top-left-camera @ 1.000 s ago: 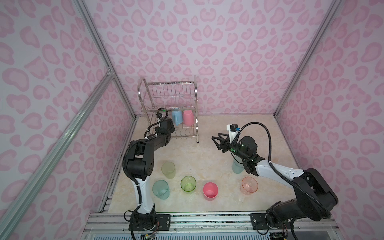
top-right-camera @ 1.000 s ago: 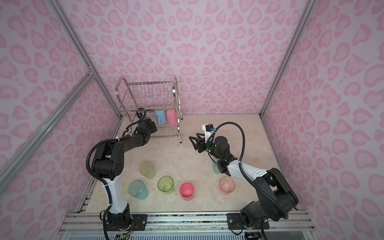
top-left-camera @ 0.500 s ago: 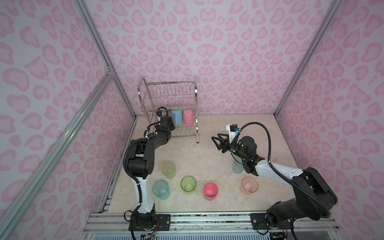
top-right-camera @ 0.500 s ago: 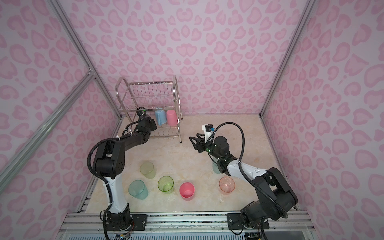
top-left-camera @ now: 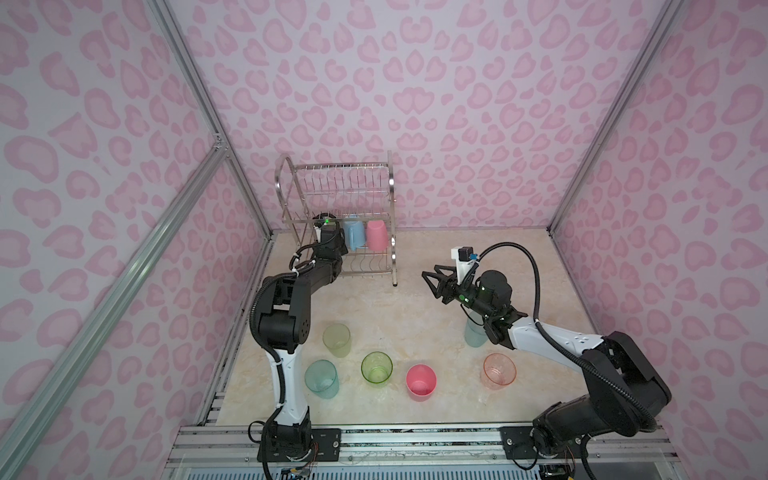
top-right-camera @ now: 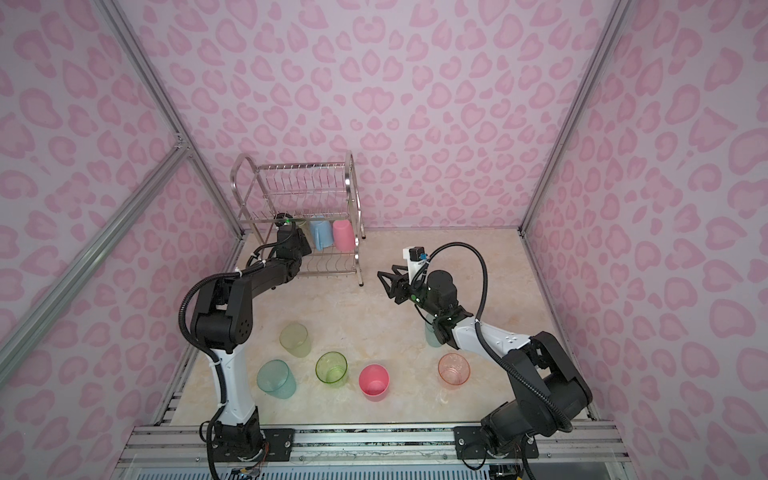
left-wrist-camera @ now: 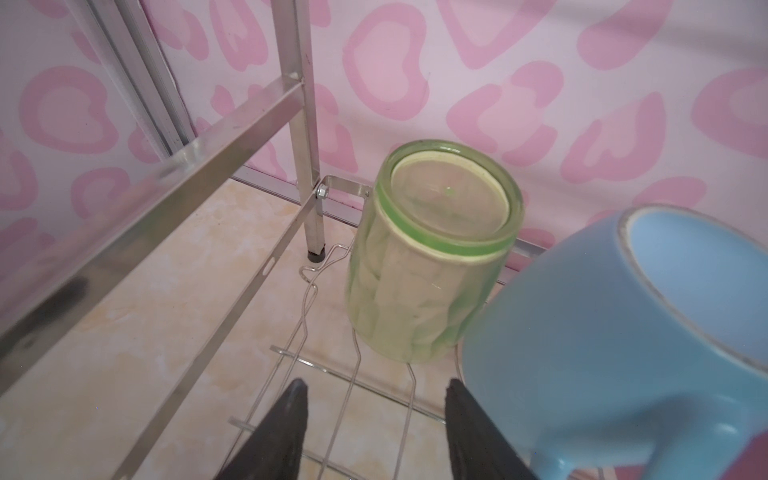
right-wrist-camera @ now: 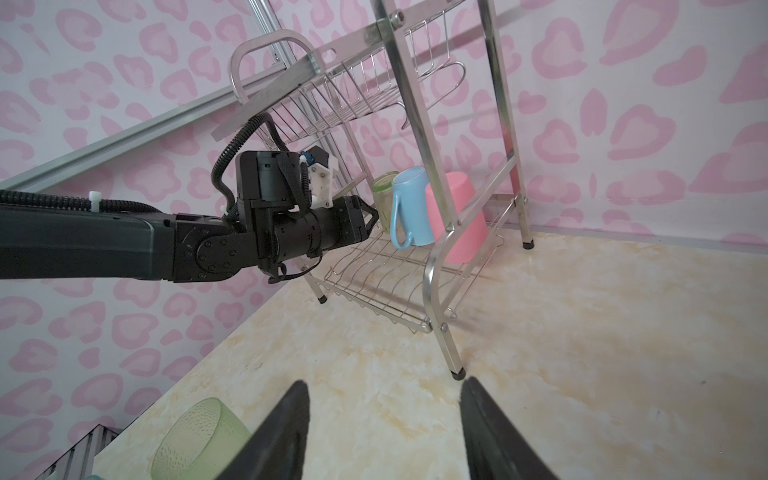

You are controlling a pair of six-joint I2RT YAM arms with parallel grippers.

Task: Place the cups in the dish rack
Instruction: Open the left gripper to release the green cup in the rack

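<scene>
Three cups sit upturned on the lower shelf of the dish rack [left-wrist-camera: 309,145]: a green cup [left-wrist-camera: 428,266] just ahead of the left gripper [left-wrist-camera: 376,384], whose fingers are spread and empty, the light-blue mug [left-wrist-camera: 602,316] close beside one finger, a pink cup [right-wrist-camera: 469,208] beyond. A crooked retreat could snag the mug's handle and topple the row. The right gripper [right-wrist-camera: 385,382] hangs parted, empty, short of the rack; six other cups [top-left-camera: 376,368] stand behind it.

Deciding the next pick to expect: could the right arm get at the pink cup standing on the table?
Probably yes. The right end effector is open and empty, and the pink cup stands upright with gaps to the green cup and peach cup. Nothing lies over it.
</scene>
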